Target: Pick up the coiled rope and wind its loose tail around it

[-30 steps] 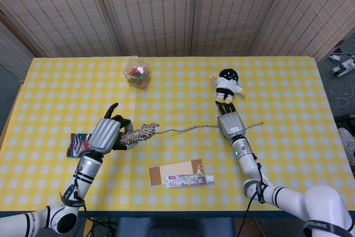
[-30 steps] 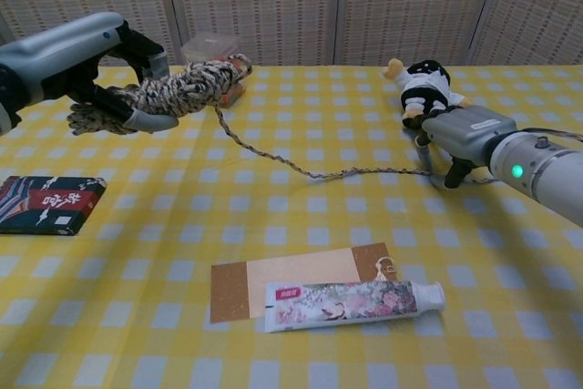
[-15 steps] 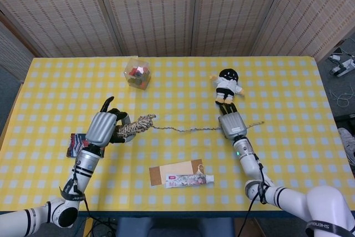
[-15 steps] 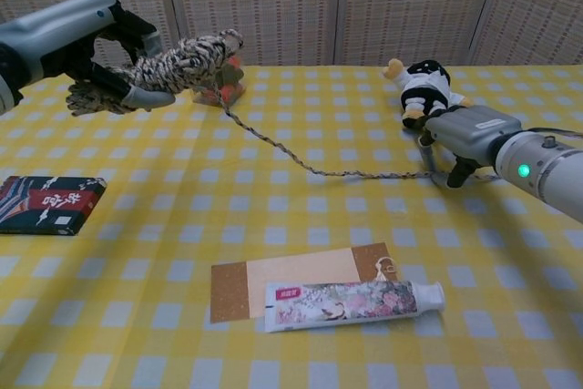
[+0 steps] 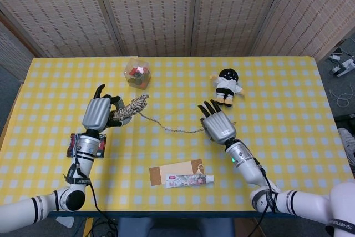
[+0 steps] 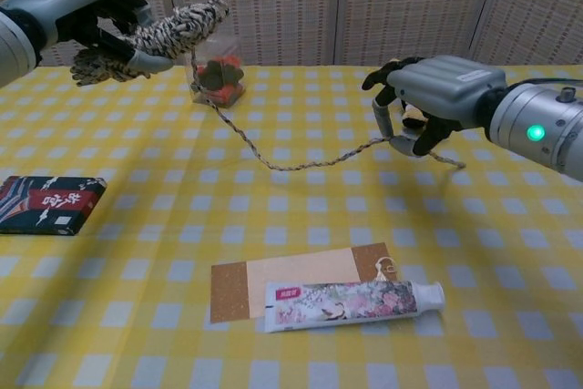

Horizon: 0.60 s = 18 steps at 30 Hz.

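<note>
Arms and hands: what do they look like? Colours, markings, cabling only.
Both hands, left hand and right hand, have silver-grey metallic back shells with black fingers. The forearms are silver-grey, turning white with black bands nearer the body. A green light glows on the right wrist. Thin black cables run along both lower arms in the head view.

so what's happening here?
The left hand holds the coiled brown-and-white twine rope raised above the yellow checked table. Its loose tail sags across to the right hand, which pinches it near the end, also lifted. No turn of tail shows around the coil yet.
</note>
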Each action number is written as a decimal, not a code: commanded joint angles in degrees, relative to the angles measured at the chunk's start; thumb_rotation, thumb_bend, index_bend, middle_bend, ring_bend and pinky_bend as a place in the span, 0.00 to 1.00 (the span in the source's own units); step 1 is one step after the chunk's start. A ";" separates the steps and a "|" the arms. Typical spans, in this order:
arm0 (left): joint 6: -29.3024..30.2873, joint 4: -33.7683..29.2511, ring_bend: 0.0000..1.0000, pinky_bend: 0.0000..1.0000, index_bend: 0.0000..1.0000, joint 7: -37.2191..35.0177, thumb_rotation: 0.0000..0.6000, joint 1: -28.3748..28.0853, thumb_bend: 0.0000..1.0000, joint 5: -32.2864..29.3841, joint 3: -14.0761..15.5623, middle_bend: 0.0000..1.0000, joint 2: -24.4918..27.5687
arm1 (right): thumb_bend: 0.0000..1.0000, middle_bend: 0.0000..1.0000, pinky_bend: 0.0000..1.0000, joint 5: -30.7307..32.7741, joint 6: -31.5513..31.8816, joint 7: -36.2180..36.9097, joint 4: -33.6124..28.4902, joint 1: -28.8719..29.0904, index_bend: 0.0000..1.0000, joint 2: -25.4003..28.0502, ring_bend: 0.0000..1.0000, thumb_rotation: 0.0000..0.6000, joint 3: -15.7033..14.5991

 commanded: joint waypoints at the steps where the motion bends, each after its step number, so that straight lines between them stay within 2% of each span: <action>1: 0.63 1.27 0.42 0.00 0.74 3.53 0.87 -2.01 0.20 -3.69 -1.57 0.60 -1.81 | 0.40 0.11 0.00 -3.98 1.03 -2.27 -7.77 2.20 0.55 4.05 0.00 1.00 1.14; 9: 2.25 2.02 0.42 0.00 0.74 9.44 0.87 -4.92 0.20 -9.86 -2.49 0.60 -4.52 | 0.40 0.11 0.00 -2.40 0.21 -5.66 -14.94 7.62 0.55 5.20 0.00 1.00 6.78; 18: 4.11 0.53 0.42 0.00 0.74 11.03 0.87 -6.62 0.20 -10.17 -1.50 0.60 -7.66 | 0.40 0.11 0.00 6.09 0.16 -12.71 -13.71 15.31 0.55 2.15 0.00 1.00 12.18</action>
